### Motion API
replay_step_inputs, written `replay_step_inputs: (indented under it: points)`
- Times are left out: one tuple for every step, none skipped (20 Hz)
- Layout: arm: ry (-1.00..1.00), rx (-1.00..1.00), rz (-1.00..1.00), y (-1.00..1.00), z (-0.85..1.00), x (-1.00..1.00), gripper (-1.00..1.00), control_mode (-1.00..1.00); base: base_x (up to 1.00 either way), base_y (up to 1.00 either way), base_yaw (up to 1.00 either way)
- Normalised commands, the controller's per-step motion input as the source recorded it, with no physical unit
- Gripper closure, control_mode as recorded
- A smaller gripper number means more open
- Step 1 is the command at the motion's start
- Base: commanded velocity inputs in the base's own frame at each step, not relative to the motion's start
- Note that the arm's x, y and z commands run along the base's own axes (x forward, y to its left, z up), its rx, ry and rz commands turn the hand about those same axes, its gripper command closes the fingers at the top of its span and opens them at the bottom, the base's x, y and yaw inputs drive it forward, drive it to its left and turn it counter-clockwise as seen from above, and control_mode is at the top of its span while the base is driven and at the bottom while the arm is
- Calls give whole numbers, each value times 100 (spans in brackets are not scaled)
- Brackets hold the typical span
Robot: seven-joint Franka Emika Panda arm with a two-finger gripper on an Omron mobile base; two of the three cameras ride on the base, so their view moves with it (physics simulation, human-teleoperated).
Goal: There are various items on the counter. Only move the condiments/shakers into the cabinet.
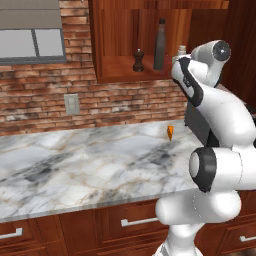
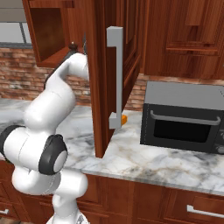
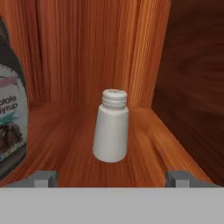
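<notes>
On the cabinet shelf (image 3: 65, 140), pale grey tapered shaker (image 3: 111, 127) stands upright.

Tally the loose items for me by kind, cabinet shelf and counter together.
Bottle: 1, tall dark bottle on the cabinet shelf
Shakers: 2, dark brown pepper mill and pale grey shaker, both on the shelf
Orange wedge: 1, on the counter
Total: 4
</notes>
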Motion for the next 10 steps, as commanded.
replay_step_inputs:
  points:
    - [-31, 0, 0, -1, -16, -100, -100, -100, 0, 0, 0]
    - [-34, 0, 0, 0, -14, -100, -100, -100, 0, 0, 0]
    - [-35, 0, 0, 0, -14, -100, -100, -100, 0, 0, 0]
    - [-39, 0, 0, 0, -11, -100, -100, -100, 0, 0, 0]
    - [-37, 0, 0, 0, -9, -100, -100, -100, 0, 0, 0]
    - [-35, 0, 0, 0, -6, -100, -100, -100, 0, 0, 0]
    - [-35, 0, 0, 0, -6, -100, -100, -100, 0, 0, 0]
    - [-34, 0, 0, 0, -6, -100, -100, -100, 0, 0, 0]
    - [-34, 0, 0, 0, -4, -100, -100, -100, 0, 0, 0]
    - [-33, 0, 0, 0, -4, -100, -100, -100, 0, 0, 0]
